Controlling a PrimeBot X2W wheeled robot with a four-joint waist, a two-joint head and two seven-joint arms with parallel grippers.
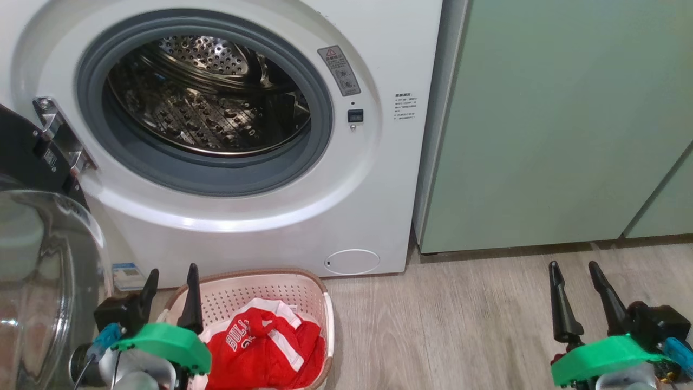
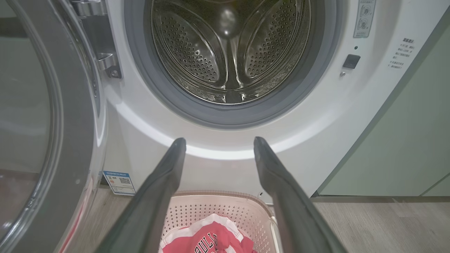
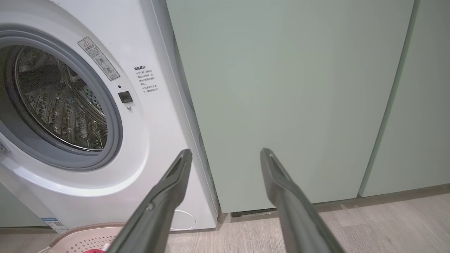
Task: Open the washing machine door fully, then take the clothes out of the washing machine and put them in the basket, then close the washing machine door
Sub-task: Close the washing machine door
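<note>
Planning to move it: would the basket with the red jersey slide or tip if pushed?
Probably slides: the basket is perforated plastic on smooth floor. Likely light, with crumpled jersey cloth inside. Its low, wide shape makes tipping unlikely.

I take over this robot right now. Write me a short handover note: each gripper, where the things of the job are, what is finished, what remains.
Grippers: the left gripper is open and empty, in front of the basket's left end. The right gripper is open and empty, over the floor before the green cabinet.
Things: the washing machine door is swung open to the left. The basket stands on the floor before the washing machine, with the red clothes in it.
Done: door opened; no clothes visible in the drum.
Left: close the door.
</note>
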